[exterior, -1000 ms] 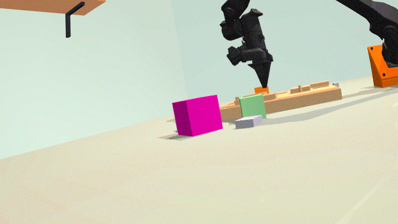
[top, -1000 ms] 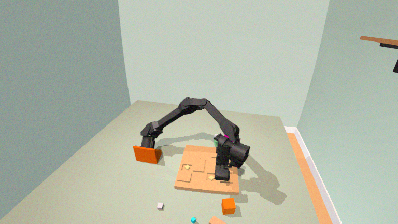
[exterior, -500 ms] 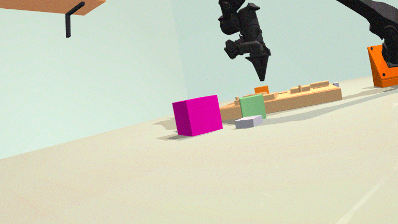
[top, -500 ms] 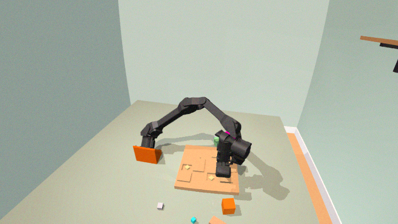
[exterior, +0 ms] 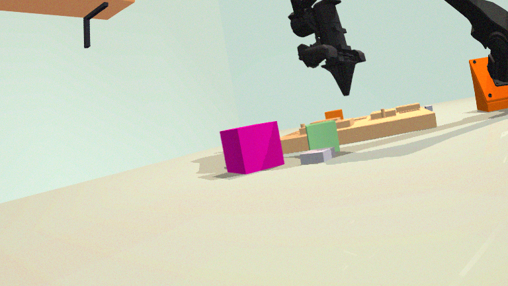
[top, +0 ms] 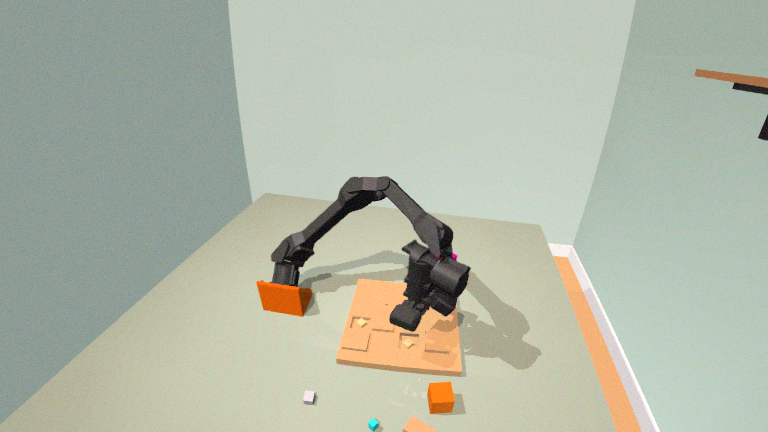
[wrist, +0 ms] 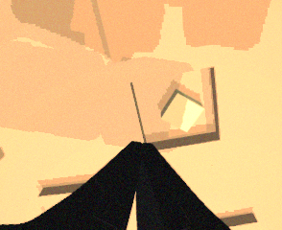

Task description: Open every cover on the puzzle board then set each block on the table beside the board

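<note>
The puzzle board [top: 368,360] [exterior: 393,132] lies flat on the table. One pale yellow block [top: 361,322] sits in an uncovered well on the left of the board, and another pale yellow block [top: 407,343] sits in an uncovered well near the front. A flat square cover [top: 355,341] shows at the front left. In the wrist view, a yellow block [wrist: 181,111] lies in an open well just beyond the fingertips. My gripper [exterior: 346,94] [wrist: 140,151] is shut and empty, raised above the board. The arm hides its fingertips and part of the board in the top view.
A magenta box [exterior: 258,149], a green block [exterior: 323,136] and a grey slab [exterior: 314,157] stand behind the board. An orange cube [top: 440,398], white cube [top: 308,397], cyan cube [top: 373,424] and wooden piece [top: 419,426] lie in front. A shelf [exterior: 67,3] is on the wall.
</note>
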Robot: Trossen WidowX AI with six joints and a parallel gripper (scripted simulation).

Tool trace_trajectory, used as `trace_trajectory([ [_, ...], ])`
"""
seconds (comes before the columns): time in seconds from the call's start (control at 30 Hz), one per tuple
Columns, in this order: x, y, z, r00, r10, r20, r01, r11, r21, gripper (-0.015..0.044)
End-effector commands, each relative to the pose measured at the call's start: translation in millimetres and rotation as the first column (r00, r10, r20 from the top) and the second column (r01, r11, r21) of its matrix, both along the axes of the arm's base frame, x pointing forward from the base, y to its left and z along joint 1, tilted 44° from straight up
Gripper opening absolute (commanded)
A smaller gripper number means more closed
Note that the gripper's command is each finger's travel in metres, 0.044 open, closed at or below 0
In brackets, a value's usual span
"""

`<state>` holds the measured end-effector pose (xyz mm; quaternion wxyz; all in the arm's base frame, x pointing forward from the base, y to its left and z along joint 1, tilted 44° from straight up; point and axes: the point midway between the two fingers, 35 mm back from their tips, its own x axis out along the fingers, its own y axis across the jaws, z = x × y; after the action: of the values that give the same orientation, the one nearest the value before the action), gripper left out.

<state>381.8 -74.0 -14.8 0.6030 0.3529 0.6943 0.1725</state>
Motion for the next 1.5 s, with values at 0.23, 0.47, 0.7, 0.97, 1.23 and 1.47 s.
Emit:
trace_trajectory([
  [0.23,-47,5,26,0.905,-0.315,-0.287,0.309,0.949,-0.065,0.0000],
  [0.47,-83,15,36,0.739,-0.494,-0.457,0.483,0.863,-0.152,0.0000],
  [0.7,-120,27,43,0.508,-0.631,-0.586,0.612,0.744,-0.270,0.0000],
  [0.97,-145,37,46,0.335,-0.691,-0.641,0.666,0.655,-0.358,0.0000],
  [1.23,-145,37,46,0.335,-0.691,-0.641,0.666,0.655,-0.358,0.0000],
  [1.47,-145,37,46,0.335,-0.691,-0.641,0.666,0.655,-0.358,0.0000],
])
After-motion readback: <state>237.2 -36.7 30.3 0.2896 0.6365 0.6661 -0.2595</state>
